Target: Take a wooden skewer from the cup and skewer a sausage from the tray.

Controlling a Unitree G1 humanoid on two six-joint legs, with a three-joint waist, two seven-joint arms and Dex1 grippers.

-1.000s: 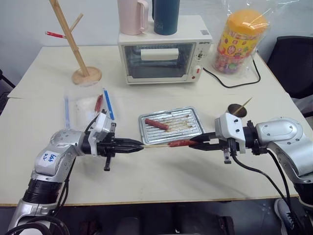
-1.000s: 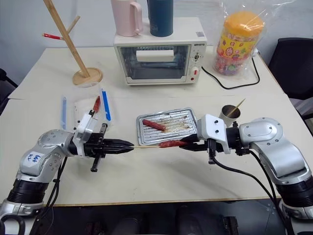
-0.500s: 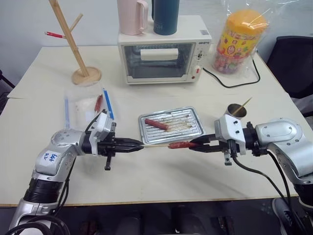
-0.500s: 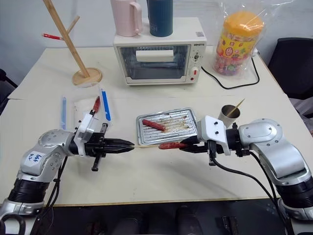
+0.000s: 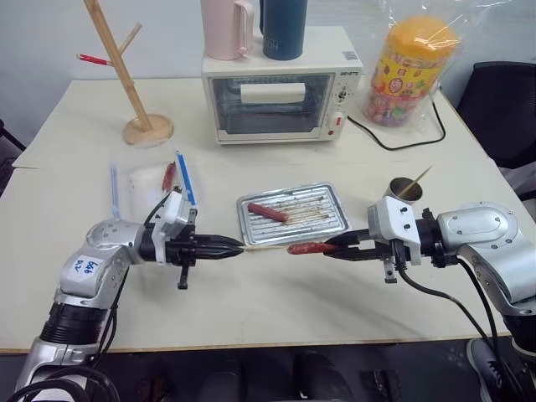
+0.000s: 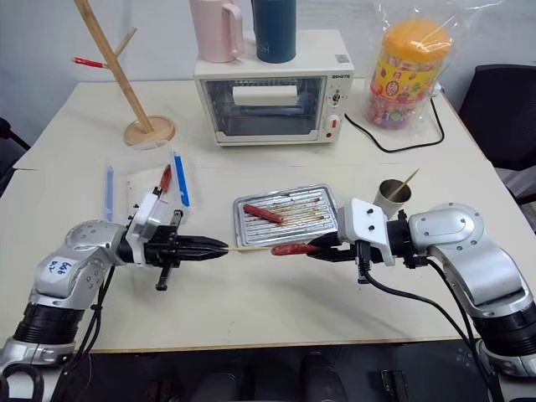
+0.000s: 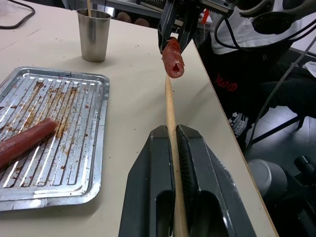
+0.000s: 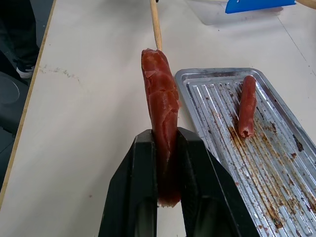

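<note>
- Nearest the robot, the left gripper (image 5: 224,245) is clamped on the wooden skewer (image 5: 266,247), which runs level toward the right arm with its point at the sausage's near end.
- Facing it, the right gripper (image 5: 335,246) is closed on the sausage (image 5: 304,248), pinching its far end; both are held above the surface (image 5: 276,310), just in front of the tray's near rim.
- In the left wrist view, the stick's point is at the lower left edge of the sausage's cut face, off its middle. It looks barely entered, if at all, so the piercing seems to be just starting.
- To do this well, I would keep stick and sausage on one straight line and bring the two together slowly; an off-centre push would likely break through the skin at the side.
- The sausage is soft and gripped at one end only, so it may bend away or slip; a steady, gentle push suits it better than a jab.
- Just beyond lies the tray (image 5: 327,222), with the second sausage (image 5: 268,212) on its ridged floor.
- To the right of the tray, near the right arm, stands the cup (image 5: 405,190) with another skewer leaning in it.
</note>
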